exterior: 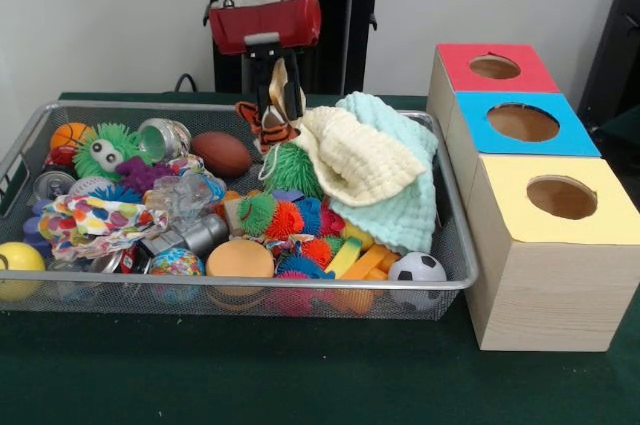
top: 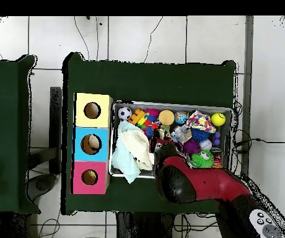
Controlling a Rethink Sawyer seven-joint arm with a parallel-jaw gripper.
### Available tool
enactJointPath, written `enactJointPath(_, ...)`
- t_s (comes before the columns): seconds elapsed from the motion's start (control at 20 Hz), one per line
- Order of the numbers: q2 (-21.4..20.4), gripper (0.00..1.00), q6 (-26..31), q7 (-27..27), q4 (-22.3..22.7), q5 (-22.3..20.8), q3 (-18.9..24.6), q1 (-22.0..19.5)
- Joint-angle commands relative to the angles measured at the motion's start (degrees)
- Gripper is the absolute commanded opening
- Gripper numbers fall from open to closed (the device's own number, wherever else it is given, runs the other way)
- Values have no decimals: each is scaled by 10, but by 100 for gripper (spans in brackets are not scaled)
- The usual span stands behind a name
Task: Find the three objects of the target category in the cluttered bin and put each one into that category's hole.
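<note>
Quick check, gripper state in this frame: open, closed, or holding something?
Gripper: over the bin, its fingers seem closed on an orange butterfly toy, though the grip itself is hard to see.

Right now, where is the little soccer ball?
In the front view the soccer ball lies in the bin's near right corner, just below the mint cloth; overhead it sits beside the yellow-topped box.
</note>
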Motion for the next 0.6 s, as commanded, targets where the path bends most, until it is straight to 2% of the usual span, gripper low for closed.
enactJointPath(0.05,31,0,-25,31,-83,-21,-90,54)
enactJointPath(0.15,45,0,-59,38,-79,-22,-120,73)
enactJointPath(0.3,66,0,-76,43,-75,-19,-155,99)
enactJointPath(0.6,113,0,-154,57,-58,6,-217,151)
